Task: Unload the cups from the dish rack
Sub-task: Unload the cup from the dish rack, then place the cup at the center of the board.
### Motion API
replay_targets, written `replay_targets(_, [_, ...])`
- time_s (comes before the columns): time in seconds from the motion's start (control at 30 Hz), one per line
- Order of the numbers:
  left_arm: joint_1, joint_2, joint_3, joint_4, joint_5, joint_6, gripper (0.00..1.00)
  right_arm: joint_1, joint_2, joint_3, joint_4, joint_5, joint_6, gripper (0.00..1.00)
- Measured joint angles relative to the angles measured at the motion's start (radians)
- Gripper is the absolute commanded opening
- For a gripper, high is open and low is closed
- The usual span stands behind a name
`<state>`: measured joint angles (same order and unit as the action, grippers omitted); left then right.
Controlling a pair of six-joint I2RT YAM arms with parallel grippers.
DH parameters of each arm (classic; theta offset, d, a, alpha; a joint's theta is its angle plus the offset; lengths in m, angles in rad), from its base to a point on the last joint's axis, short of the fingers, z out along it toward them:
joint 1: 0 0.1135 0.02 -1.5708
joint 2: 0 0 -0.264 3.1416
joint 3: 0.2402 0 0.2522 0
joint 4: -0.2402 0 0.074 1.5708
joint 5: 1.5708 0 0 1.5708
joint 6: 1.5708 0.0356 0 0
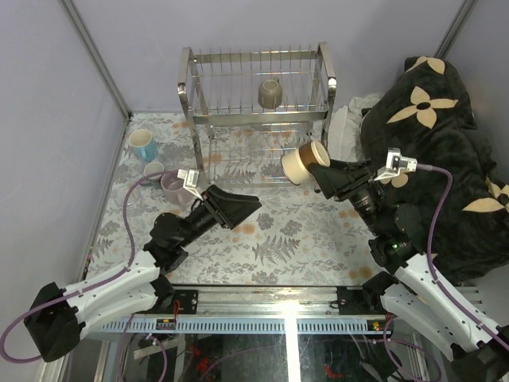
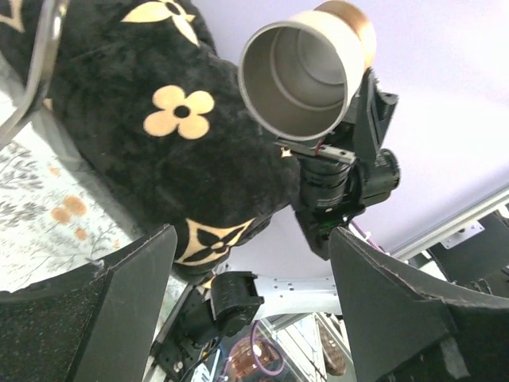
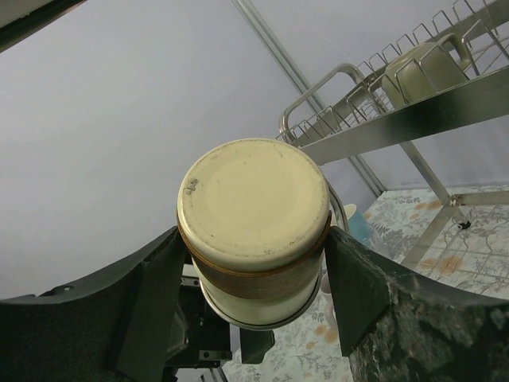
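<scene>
I am holding the brown-and-cream cup [image 1: 305, 163] in my right tool [image 3: 254, 270], just right of centre in the overhead view, in the air in front of the rack's [image 1: 188, 87] lower tier. The jaws are standing fairly wide and pressing on the cup's sides, and its cream base is facing back at the right wrist camera.

The cup's long axis is lying roughly level, with the open mouth pointing down and left in the overhead view, straight towards my left tool [image 1: 242, 208]. That tool is moving just left of centre, near the cup but apart from it, with its jaws spread wide and gripping nothing. In its own camera the cup's mouth is showing in the upper middle, above the gap between the two jaws.

My left arm is the nearer one to the light blue mug [image 1: 144, 145], grey-blue cup [image 1: 153, 171] and lilac mug [image 1: 173, 185] standing on the table [image 1: 302, 239] at the left, so I am reading this as a handover lining up mouth-first. An olive mug [image 1: 270, 94] is sitting on the rack's upper tier at top centre.
</scene>
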<state>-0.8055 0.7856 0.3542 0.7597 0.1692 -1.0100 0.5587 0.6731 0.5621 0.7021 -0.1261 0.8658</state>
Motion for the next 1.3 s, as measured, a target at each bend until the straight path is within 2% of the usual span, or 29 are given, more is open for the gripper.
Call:
replay_targets(0.2, [-0.026,0.118,0.088,0.101,0.018,-0.008,0.77,0.000,-0.007,-0.042,0.023,-0.008,0.021,0.00])
replay_targets(0.43, [-0.094,0.212,0.184,0.136,0.018,0.035,0.77,0.000,0.011,-0.085,0.049,-0.034,0.052,0.00])
replay_targets(0.9, [-0.127,0.347,0.249,0.166,-0.022,0.080,0.76,0.000,0.003,-0.118,0.074,-0.075,0.085,0.00])
replay_targets(1.3, [-0.137,0.377,0.290,0.185,-0.066,0.111,0.62,0.000,-0.027,-0.130,0.059,-0.084,0.073,0.00])
